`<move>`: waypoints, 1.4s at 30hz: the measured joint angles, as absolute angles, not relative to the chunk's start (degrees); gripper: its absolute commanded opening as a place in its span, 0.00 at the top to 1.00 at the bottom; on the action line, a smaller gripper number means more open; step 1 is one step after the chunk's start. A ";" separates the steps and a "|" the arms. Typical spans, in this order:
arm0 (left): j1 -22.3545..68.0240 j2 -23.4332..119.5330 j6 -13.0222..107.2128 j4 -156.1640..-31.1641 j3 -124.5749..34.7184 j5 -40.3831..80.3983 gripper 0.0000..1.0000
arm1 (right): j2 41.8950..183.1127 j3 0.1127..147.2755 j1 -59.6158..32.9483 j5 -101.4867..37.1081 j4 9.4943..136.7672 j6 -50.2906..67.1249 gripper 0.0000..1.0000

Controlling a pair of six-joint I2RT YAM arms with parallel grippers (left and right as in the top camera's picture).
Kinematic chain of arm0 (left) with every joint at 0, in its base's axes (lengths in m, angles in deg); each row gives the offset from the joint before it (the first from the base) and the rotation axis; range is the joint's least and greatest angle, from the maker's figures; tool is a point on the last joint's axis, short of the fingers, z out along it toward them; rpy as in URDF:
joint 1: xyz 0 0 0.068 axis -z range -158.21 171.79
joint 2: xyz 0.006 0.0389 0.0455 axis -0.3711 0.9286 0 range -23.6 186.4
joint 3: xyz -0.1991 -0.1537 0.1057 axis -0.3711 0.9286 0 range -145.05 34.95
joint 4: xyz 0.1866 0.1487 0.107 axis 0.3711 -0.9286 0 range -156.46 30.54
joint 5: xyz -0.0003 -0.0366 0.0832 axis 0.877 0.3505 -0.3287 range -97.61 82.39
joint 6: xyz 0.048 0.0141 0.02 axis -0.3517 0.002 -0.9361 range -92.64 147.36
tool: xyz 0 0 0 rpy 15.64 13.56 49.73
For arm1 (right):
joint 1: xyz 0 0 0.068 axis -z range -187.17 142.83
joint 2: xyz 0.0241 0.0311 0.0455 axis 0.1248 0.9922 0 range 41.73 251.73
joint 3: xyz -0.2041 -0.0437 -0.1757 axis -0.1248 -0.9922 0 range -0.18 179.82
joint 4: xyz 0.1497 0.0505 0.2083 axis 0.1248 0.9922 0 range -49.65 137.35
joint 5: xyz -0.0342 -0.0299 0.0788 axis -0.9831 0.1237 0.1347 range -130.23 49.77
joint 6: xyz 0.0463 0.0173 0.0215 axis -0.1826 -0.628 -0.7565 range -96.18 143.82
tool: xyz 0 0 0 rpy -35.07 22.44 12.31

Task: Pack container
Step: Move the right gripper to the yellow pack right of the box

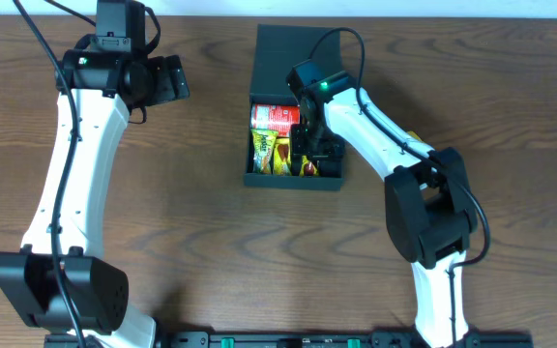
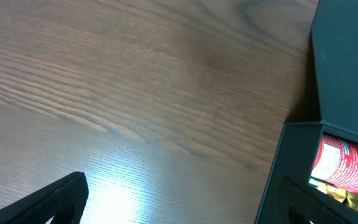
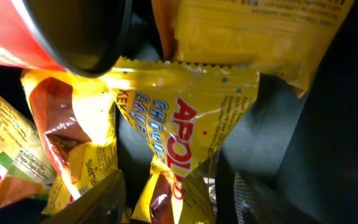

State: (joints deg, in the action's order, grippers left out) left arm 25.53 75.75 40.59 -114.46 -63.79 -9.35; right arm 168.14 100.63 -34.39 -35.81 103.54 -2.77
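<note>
The dark teal container (image 1: pixel 293 181) stands at the table's middle back with its lid (image 1: pixel 288 58) open and lying back. A red can (image 1: pixel 274 117) and yellow snack packets (image 1: pixel 270 153) lie inside. My right gripper (image 1: pixel 314 150) reaches down into the container's right part. In the right wrist view its jaws stand apart around a yellow packet (image 3: pixel 188 134), with a gap on either side of it, so the right gripper (image 3: pixel 176 202) is open. My left gripper (image 1: pixel 169 79) hangs open over bare wood to the left of the container, holding nothing. The left wrist view shows the container's wall (image 2: pixel 291 162) and the red can (image 2: pixel 347 165).
A bit of something yellow (image 1: pixel 414 141) peeks out on the table behind the right arm's forearm. The right arm (image 1: pixel 385 135) crosses over the container's right side. Brown wood tabletop (image 1: pixel 211 251) surrounds the container.
</note>
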 measured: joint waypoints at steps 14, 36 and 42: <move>25.53 75.75 40.59 -114.42 -63.79 -9.35 0.03 | 164.10 120.26 -32.27 -39.54 116.53 -1.16 0.52; 25.53 75.75 40.59 -113.22 -63.79 -9.32 0.02 | 160.45 94.34 -12.10 -36.55 110.93 -15.69 0.59; 25.53 75.75 40.59 -113.67 -63.79 -9.35 0.02 | 162.81 92.90 -12.10 -35.65 107.72 -20.70 0.66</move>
State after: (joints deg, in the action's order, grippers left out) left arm 25.53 75.75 40.59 -113.67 -63.79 -9.35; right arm 162.81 92.90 -12.10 -35.65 107.72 -20.70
